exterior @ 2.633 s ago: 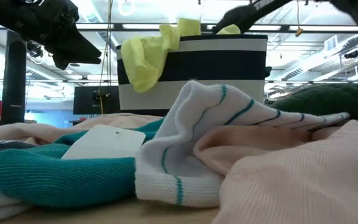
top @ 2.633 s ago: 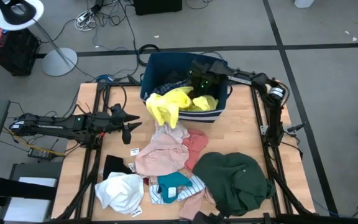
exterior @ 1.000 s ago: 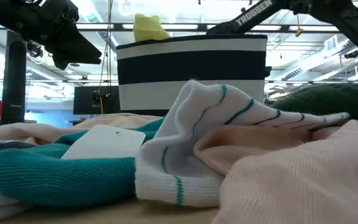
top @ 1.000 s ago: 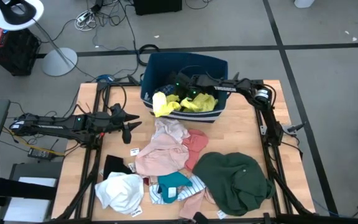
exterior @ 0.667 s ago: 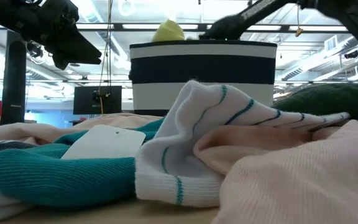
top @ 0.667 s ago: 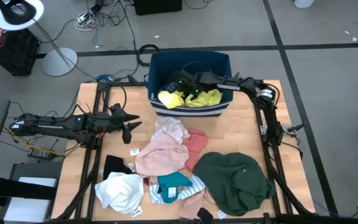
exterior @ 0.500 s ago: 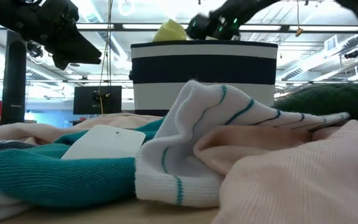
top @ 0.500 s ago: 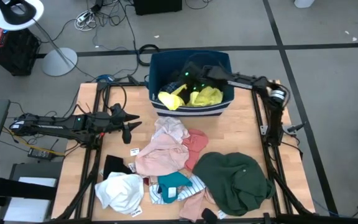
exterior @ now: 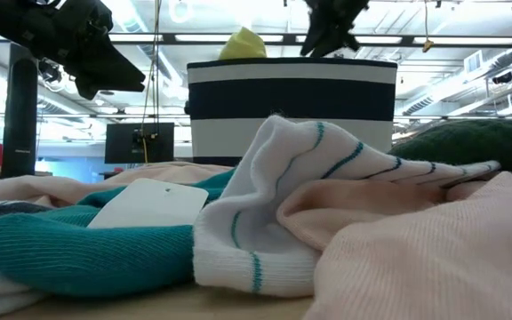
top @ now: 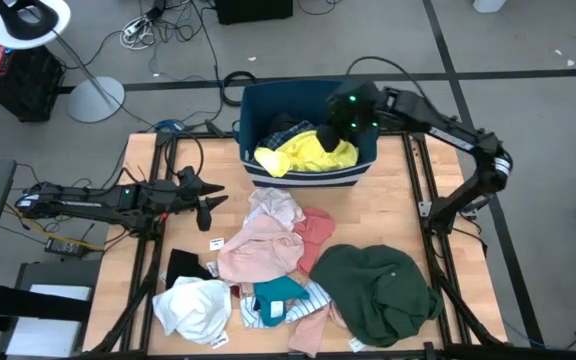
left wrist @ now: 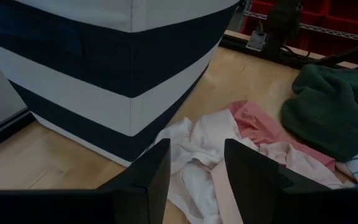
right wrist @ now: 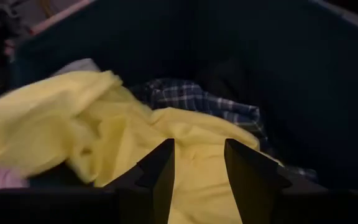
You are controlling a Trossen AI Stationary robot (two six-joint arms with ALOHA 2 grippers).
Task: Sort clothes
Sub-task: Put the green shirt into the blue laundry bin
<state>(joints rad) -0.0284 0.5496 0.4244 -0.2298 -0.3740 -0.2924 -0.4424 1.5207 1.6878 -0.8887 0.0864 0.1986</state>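
The dark blue bin (top: 306,128) with white stripes stands at the table's far edge. In it lie a yellow garment (top: 308,152) and a blue plaid one (right wrist: 194,99); a fold of the yellow shows above its rim (exterior: 243,40). My right gripper (top: 329,137) hangs open just above the bin's right half, fingers pointing down (exterior: 329,40), with nothing between them. More clothes lie heaped on the near half of the table: pink (top: 261,248), dark green (top: 378,285), white (top: 193,305), teal (top: 278,291). My left gripper (top: 208,208) waits open over the table's left side.
A striped white garment (exterior: 309,178) and a teal one with a paper tag (exterior: 149,203) lie close to the near edge. A black piece (top: 182,267) lies at the near left. Bare wood shows between the bin and the heap (top: 388,215).
My right gripper has come up out of the bin, leaving the yellow garment in the bin. The bin has slid a little toward the right edge. The yellow fold over the bin's near left rim now lies inside.
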